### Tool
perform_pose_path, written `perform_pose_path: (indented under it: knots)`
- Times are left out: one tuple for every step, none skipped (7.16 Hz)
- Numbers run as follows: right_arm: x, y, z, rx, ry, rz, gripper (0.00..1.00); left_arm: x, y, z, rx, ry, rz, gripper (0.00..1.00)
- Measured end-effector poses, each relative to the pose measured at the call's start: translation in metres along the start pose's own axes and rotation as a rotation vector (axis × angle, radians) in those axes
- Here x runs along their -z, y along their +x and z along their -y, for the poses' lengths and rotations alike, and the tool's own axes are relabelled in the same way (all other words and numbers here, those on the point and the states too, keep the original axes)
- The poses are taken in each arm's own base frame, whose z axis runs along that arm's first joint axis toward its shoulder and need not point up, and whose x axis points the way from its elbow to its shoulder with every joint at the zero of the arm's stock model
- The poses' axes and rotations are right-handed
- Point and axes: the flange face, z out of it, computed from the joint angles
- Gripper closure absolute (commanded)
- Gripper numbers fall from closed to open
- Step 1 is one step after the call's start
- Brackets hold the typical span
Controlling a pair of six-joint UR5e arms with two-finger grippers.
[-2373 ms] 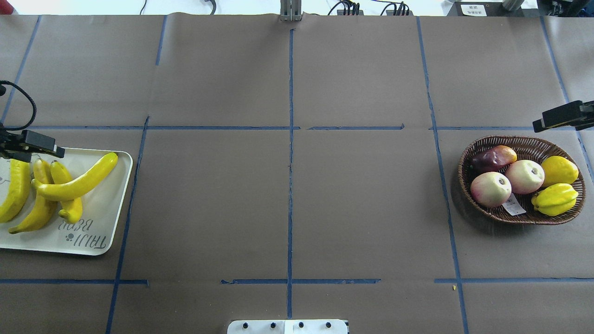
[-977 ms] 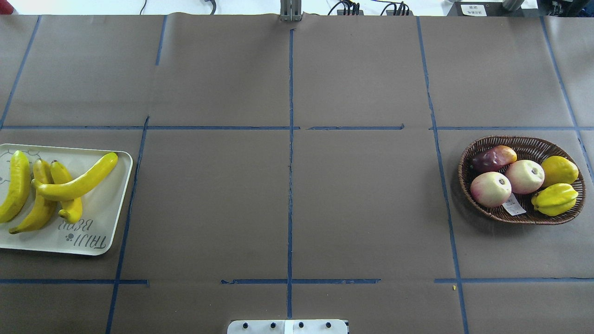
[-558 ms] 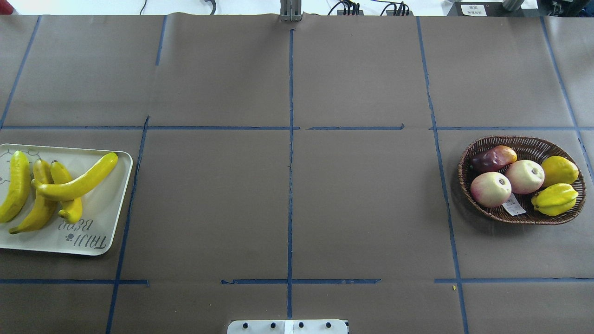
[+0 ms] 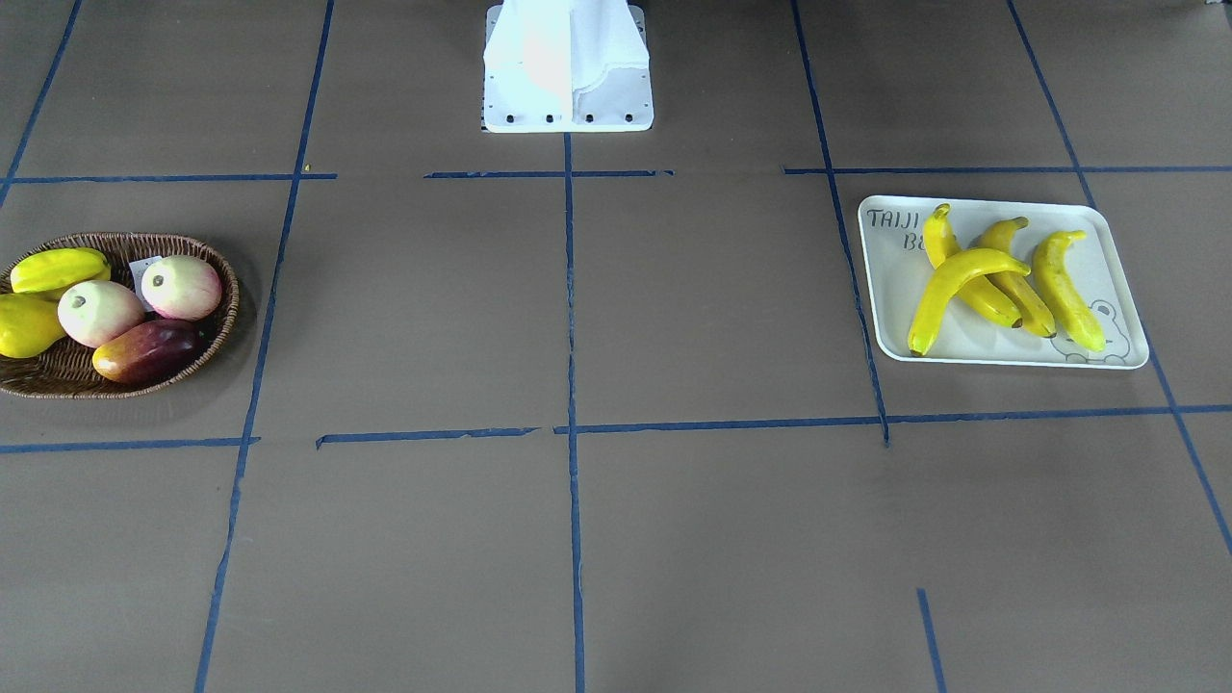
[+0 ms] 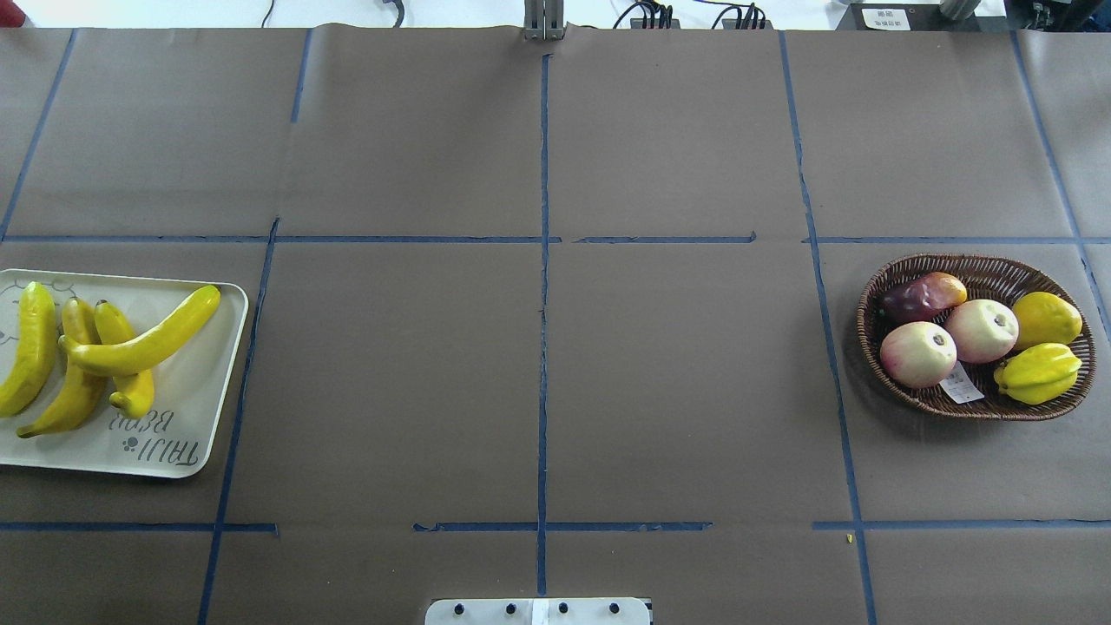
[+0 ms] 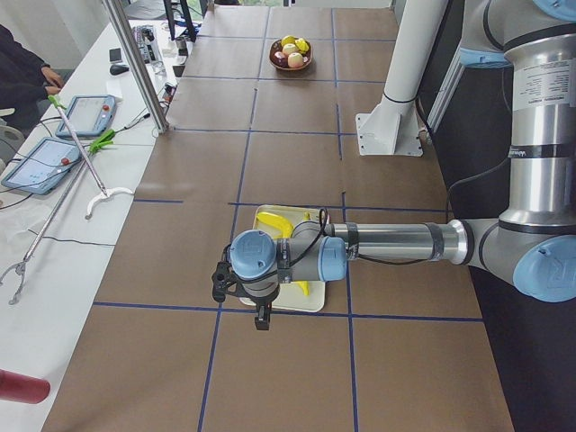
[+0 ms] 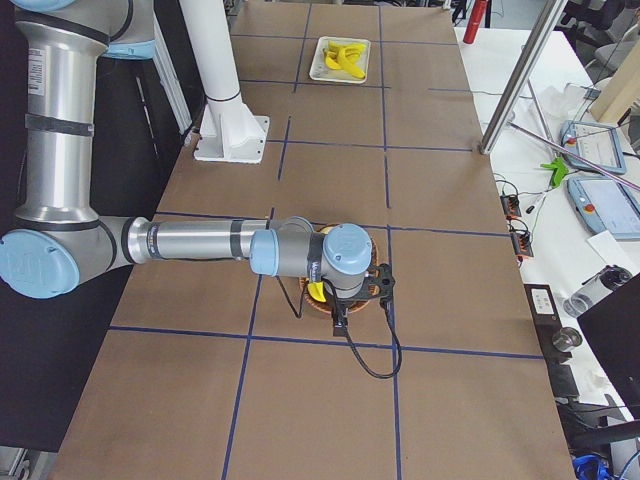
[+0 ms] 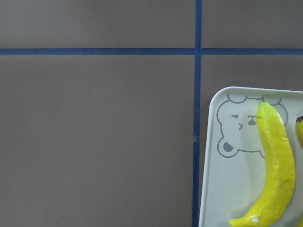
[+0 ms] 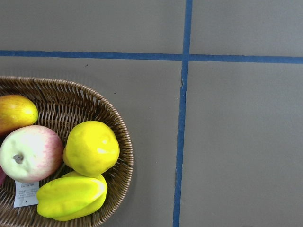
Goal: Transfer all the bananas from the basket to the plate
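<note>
On the brown paper-covered table (image 5: 555, 382), the flat white bear-printed tray (image 5: 200, 382) held all four long yellow bananas (image 5: 139, 347), and the oval brown wicker basket (image 5: 998, 273) held only other fruit (image 5: 918, 354). The transfer looked finished, so the next move called only for parking the arms. How wide the left gripper (image 6: 261, 320) by the tray and the right gripper (image 7: 340, 322) over the basket stood, I could not tell.

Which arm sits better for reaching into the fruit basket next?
The right: the right gripper hangs by the basket, the left gripper by the plate. Yet it holds no bananas; all four lie on the plate.
</note>
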Motion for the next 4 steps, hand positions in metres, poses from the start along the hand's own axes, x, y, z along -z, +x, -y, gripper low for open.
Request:
perform_pose_path:
  knots:
    - [0.005,0.013,-0.004,-0.004,0.012,0.001,0.00,0.000,0.001,0.000,-0.001,0.001,-0.002,0.00]
    - [0.011,0.023,-0.008,0.016,0.024,0.001,0.00,0.001,0.001,0.001,-0.003,0.002,-0.003,0.00]
    - [0.014,0.029,-0.011,0.022,0.029,0.000,0.00,0.001,0.001,0.001,-0.003,0.002,-0.003,0.00]
    - [0.011,0.035,-0.014,0.005,0.023,0.001,0.00,0.001,0.001,0.001,-0.004,0.003,-0.003,0.00]
